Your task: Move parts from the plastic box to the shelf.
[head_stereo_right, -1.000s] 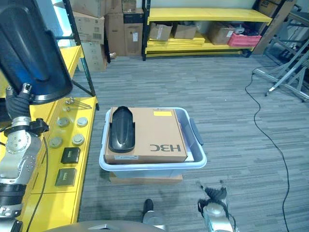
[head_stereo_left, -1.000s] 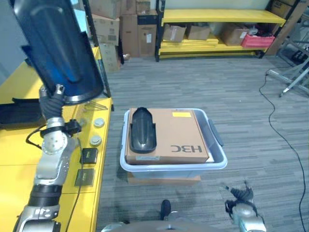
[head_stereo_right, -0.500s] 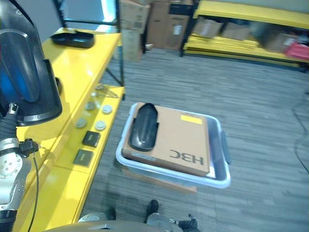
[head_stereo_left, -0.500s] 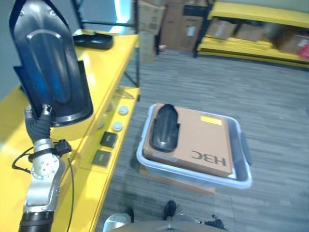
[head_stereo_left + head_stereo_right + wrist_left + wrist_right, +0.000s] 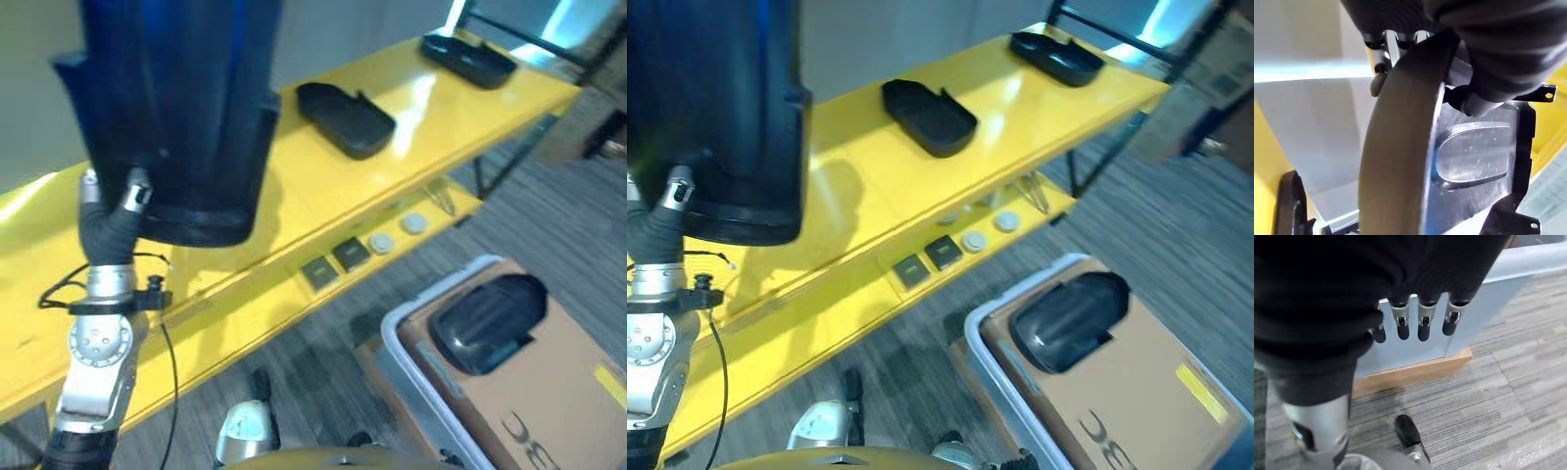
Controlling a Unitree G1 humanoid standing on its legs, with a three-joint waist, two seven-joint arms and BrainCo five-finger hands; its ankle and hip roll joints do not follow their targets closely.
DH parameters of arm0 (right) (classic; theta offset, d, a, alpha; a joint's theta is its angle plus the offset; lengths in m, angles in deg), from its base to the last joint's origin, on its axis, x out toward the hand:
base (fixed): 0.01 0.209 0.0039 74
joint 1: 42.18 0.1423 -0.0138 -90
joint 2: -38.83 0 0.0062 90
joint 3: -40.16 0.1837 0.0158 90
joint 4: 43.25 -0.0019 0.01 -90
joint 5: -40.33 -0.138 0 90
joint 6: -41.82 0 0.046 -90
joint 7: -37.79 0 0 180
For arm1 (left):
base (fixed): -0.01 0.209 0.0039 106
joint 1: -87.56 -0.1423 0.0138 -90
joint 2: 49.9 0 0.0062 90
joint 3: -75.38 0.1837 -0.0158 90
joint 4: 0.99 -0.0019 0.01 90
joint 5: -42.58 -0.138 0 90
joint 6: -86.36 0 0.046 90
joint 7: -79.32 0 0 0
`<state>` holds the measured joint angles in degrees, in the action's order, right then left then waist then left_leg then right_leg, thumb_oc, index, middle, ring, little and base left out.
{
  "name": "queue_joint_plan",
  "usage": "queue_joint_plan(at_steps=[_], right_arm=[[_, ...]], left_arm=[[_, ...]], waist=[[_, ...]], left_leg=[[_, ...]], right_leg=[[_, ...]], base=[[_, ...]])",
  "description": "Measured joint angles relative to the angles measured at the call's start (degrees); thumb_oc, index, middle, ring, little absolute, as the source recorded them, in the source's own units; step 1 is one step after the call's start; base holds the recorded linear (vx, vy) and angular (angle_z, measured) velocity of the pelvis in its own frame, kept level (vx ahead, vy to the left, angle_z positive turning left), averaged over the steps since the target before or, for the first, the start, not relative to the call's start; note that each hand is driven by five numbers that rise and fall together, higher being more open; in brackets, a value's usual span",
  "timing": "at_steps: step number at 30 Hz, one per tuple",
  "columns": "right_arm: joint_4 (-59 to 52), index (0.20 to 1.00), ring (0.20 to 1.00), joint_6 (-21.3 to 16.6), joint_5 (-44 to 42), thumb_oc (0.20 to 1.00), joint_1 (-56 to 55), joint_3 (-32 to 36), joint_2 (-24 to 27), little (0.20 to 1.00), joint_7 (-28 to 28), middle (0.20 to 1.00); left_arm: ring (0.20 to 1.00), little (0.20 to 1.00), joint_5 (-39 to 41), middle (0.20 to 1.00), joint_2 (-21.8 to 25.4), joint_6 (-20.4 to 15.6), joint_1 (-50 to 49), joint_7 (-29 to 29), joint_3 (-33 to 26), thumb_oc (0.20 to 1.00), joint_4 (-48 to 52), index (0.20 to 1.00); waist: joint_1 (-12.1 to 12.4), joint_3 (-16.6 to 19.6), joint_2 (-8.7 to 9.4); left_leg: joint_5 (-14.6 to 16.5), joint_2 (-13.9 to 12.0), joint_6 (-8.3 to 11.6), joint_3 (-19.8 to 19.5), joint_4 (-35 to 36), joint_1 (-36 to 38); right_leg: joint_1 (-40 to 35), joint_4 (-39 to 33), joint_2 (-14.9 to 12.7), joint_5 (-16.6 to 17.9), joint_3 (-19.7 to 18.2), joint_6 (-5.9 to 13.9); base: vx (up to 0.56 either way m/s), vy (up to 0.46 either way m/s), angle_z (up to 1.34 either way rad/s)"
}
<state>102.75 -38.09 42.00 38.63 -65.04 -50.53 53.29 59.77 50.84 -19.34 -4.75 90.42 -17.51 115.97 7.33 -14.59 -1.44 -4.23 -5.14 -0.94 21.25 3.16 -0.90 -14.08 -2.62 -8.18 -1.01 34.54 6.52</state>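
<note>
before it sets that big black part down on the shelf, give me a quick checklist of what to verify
1. Grip on the large black part: the left hand has fingers wrapped over its edge in the left wrist view. Ok.
2. Part over the yellow shelf: it hangs above the near end of the top surface. Ok.
3. Landing spot: bare yellow below it; the two black parts already on the shelf lie farther along. Ok.
4. Part level for release: cannot tell.
5. Right hand: relaxed, holding nothing, beside the plastic box. Ok.
6. Next part ready in the box, on the cardboard. Ok.
</note>
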Motion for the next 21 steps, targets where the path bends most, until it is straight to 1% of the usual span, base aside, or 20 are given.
queue_joint_plan(at_steps=[2, 3, 4, 5, 6, 7, 8, 9, 10, 11, 12, 13, 14, 15, 16, 17, 18, 19, 20, 21], right_arm=[[2.6, 1.000, 1.000, -0.3, 1.0, 1.000, 2.4, -0.4, -0.1, 1.000, -0.1, 1.000], [4.4, 1.000, 1.000, -0.4, 1.0, 1.000, 4.5, -0.4, -0.2, 1.000, -0.2, 1.000], [5.3, 1.000, 1.000, -0.6, 1.1, 1.000, 5.6, -0.5, -0.1, 1.000, -0.3, 1.000], [5.6, 1.000, 1.000, -1.2, 1.0, 1.000, 6.7, -0.4, -0.1, 1.000, -0.3, 1.000], [6.8, 1.000, 1.000, -1.7, 1.0, 1.000, 8.9, -0.5, -0.3, 1.000, -0.5, 1.000], [7.5, 1.000, 1.000, -2.7, 0.9, 1.000, 10.8, -0.5, -0.5, 1.000, -0.5, 1.000], [7.5, 1.000, 1.000, -2.8, 0.3, 1.000, 11.9, -0.5, -0.9, 1.000, -0.5, 1.000], [7.5, 1.000, 1.000, -2.7, -0.4, 1.000, 12.7, -0.4, -1.4, 1.000, -0.5, 1.000], [7.4, 1.000, 1.000, -2.8, -0.5, 1.000, 12.9, -0.4, -1.7, 1.000, -0.5, 1.000], [7.3, 1.000, 1.000, -3.4, -2.2, 1.000, 13.0, 0.2, -2.3, 1.000, -0.3, 1.000], [7.7, 1.000, 1.000, -3.8, -3.9, 1.000, 12.8, 1.0, -1.8, 1.000, -0.1, 1.000], [7.5, 1.000, 1.000, -4.2, -6.7, 1.000, 12.6, 3.1, 0.5, 1.000, 0.1, 1.000], [7.7, 1.000, 1.000, -4.4, -7.4, 1.000, 12.8, 3.5, 0.7, 1.000, 0.1, 1.000], [7.3, 1.000, 1.000, -4.9, -8.1, 1.000, 13.4, 3.7, 0.8, 1.000, 0.1, 1.000], [7.1, 1.000, 1.000, -5.0, -8.1, 1.000, 13.4, 3.7, 0.8, 1.000, 0.1, 1.000], [6.2, 1.000, 1.000, -5.6, -8.1, 1.000, 12.8, 4.1, 0.9, 1.000, 0.1, 1.000], [5.7, 1.000, 1.000, -6.1, -7.9, 1.000, 11.6, 4.2, 1.0, 1.000, -0.1, 1.000], [5.5, 1.000, 1.000, -6.1, -7.9, 1.000, 11.5, 4.0, 0.8, 1.000, -0.1, 1.000], [4.8, 1.000, 1.000, -5.8, -7.9, 1.000, 11.4, 3.2, 0.6, 1.000, -0.2, 1.000], [2.9, 1.000, 1.000, -5.8, -7.8, 1.000, 10.6, 1.8, 0.6, 1.000, -0.2, 1.000]], left_arm=[[0.200, 0.200, 0.0, 0.200, 0.1, -0.2, 0.3, -0.1, 1.3, 0.200, -0.3, 0.200], [0.200, 0.200, -0.3, 0.200, 0.3, -0.3, 0.4, 0.0, 1.7, 0.200, -1.0, 0.200], [0.200, 0.200, -0.6, 0.200, 0.6, -0.2, 0.5, 0.0, 1.8, 0.200, -1.7, 0.200], [0.200, 0.200, -0.6, 0.200, 0.9, 0.0, 0.5, 0.1, 1.8, 0.200, -2.2, 0.200], [0.200, 0.200, -0.6, 0.200, 1.8, 0.3, 0.6, 0.1, 1.6, 0.200, -3.3, 0.200], [0.200, 0.200, -0.6, 0.200, 2.0, 1.1, 0.6, 0.0, 1.3, 0.200, -3.8, 0.200], [0.200, 0.200, -0.5, 0.200, 2.1, 1.5, 0.7, -0.3, 0.8, 0.200, -3.9, 0.200], [0.200, 0.200, -0.5, 0.200, 2.4, 1.9, 1.2, -0.7, 0.4, 0.200, -4.3, 0.200], [0.200, 0.200, -0.5, 0.200, 2.7, 2.0, 1.5, -1.0, 0.4, 0.200, -5.0, 0.200], [0.200, 0.200, -0.4, 0.200, 2.8, 2.2, 2.7, -1.6, 0.6, 0.200, -6.1, 0.200], [0.200, 0.200, -0.4, 0.200, 1.9, 2.6, 4.7, -2.1, 1.3, 0.200, -7.7, 0.200], [0.200, 0.200, -0.1, 0.200, 3.1, 3.4, 7.3, -1.3, 3.3, 0.200, -8.6, 0.200], [0.200, 0.200, 0.3, 0.200, 3.8, 3.6, 8.3, -0.9, 4.1, 0.200, -9.0, 0.200], [0.200, 0.200, 0.7, 0.200, 4.7, 3.7, 9.7, -0.4, 5.4, 0.200, -9.3, 0.200], [0.200, 0.200, 0.7, 0.200, 5.5, 4.0, 10.8, -0.3, 6.7, 0.200, -9.6, 0.200], [0.200, 0.200, 0.7, 0.200, 6.5, 4.3, 11.4, -0.1, 8.1, 0.200, -9.5, 0.200], [0.200, 0.200, 0.6, 0.200, 6.1, 4.7, 11.2, 0.5, 9.5, 0.200, -10.0, 0.200], [0.200, 0.200, 0.6, 0.200, 5.3, 4.7, 11.0, 1.3, 10.7, 0.200, -10.8, 0.200], [0.200, 0.200, 0.7, 0.200, 4.4, 5.4, 10.0, 1.3, 11.1, 0.200, -11.4, 0.200], [0.200, 0.200, 0.7, 0.200, 4.1, 6.0, 8.4, 1.1, 11.0, 0.200, -11.8, 0.200]], waist=[[-0.4, -0.1, -0.91], [-0.1, -0.3, -1.08], [0.0, -0.3, -0.99], [0.4, -0.3, -0.94], [1.3, -0.2, -0.92], [2.3, -0.2, -0.84], [2.9, -0.2, -0.73], [3.0, -0.2, -0.54], [3.1, -0.1, -0.78], [2.8, -0.2, -1.16], [1.7, -0.4, -1.84], [-1.0, -0.7, -2.26], [-1.8, -0.6, -1.73], [-2.8, -0.6, -1.37], [-3.9, -0.5, -0.91], [-4.8, -0.5, -0.89], [-5.0, -0.5, -0.71], [-4.5, -0.5, -0.69], [-4.3, -0.7, -0.86], [-4.2, -0.5, -0.74]], left_leg=[[-3.6, 0.1, 0.30, 1.1, -0.1, -0.1], [-4.7, 0.6, 0.44, 0.6, -0.2, 0.1], [-4.6, 1.4, 0.39, 0.4, -0.1, 0.1], [-4.4, 2.1, 0.35, 0.3, -0.1, 0.1], [-3.9, 3.2, -0.16, 0.2, -0.1, 0.5], [-3.8, 4.2, -0.63, 0.1, -0.1, 1.1], [-2.7, 4.9, -0.60, -0.3, -0.5, 1.1], [-2.0, 5.2, -0.86, -0.7, -1.2, 1.1], [-1.6, 5.2, -1.31, -0.9, -1.3, 1.2], [-0.5, 5.7, -2.80, -0.5, -3.4, 0.7], [2.4, 6.8, -4.87, 0.9, -9.7, -1.1], [6.9, 8.9, -7.14, -0.7, -10.0, 0.5], [6.9, 9.2, -6.90, -1.5, -9.0, 1.1], [5.8, 9.1, -6.11, -2.1, -8.0, 0.8], [4.7, 9.0, -4.72, -2.0, -6.0, 1.3], [3.0, 8.8, -4.35, -2.5, -3.6, 1.8], [2.2, 8.9, -3.14, -2.8, -1.9, 2.6], [2.5, 8.9, -2.65, -3.3, -2.0, 2.7], [2.9, 8.9, -3.74, -3.3, -2.2, 2.7], [3.1, 8.9, -3.81, -3.2, -2.0, 3.4]], right_leg=[[0.2, 1.2, -0.5, -0.8, -0.2, 0.94], [0.4, 1.3, -0.9, -1.0, -1.5, 1.26], [0.4, 1.2, -1.3, -1.1, -3.0, 1.50], [0.3, 1.2, -1.8, -1.1, -3.4, 1.46], [0.2, 1.3, -2.8, -0.7, -4.0, 1.65], [-0.7, 1.3, -3.7, -0.5, -3.9, 2.12], [-1.1, 1.8, -4.1, -0.6, -3.7, 2.40], [-0.8, 3.8, -4.8, -1.3, -3.8, 2.87], [-0.2, 6.5, -5.4, -1.7, -3.8, 3.32], [2.2, 14.3, -7.5, -2.9, -4.6, 5.04], [6.4, 26.7, -11.0, -3.8, -6.4, 6.11], [16.5, 46.8, -14.7, -2.5, -15.1, 6.53], [20.6, 50.9, -13.8, -3.9, -19.9, 6.45], [24.7, 52.1, -11.8, -4.7, -22.7, 5.86], [27.2, 48.6, -10.8, -4.8, -22.8, 5.14], [28.8, 39.8, -8.9, -4.3, -21.7, 3.44], [27.9, 25.1, -7.1, -2.4, -19.4, 2.19], [26.6, 16.1, -5.8, -0.7, -18.8, 1.85], [25.2, 11.6, -4.7, 0.7, -18.5, 1.59], [24.5, 12.7, -4.1, 1.4, -17.4, 0.77]], base=[[0.08, 0.071, 0.73], [0.10, 0.060, 0.25], [0.14, 0.080, 0.19], [0.13, 0.072, 0.11], [0.22, 0.128, 0.10], [0.22, 0.155, 0.11], [0.24, 0.208, 0.23], [0.18, 0.255, 0.28], [0.17, 0.269, 0.36], [0.13, 0.234, 0.67], [0.07, 0.078, 1.10], [0.06, -0.064, 1.12], [0.05, -0.160, 1.09], [0.04, -0.212, 0.86], [0.03, -0.250, 1.07], [0.03, -0.446, 0.90], [0.05, -0.445, 0.61], [0.08, -0.408, 0.33], [0.11, -0.228, 0.12], [0.11, -0.222, 0.07]])
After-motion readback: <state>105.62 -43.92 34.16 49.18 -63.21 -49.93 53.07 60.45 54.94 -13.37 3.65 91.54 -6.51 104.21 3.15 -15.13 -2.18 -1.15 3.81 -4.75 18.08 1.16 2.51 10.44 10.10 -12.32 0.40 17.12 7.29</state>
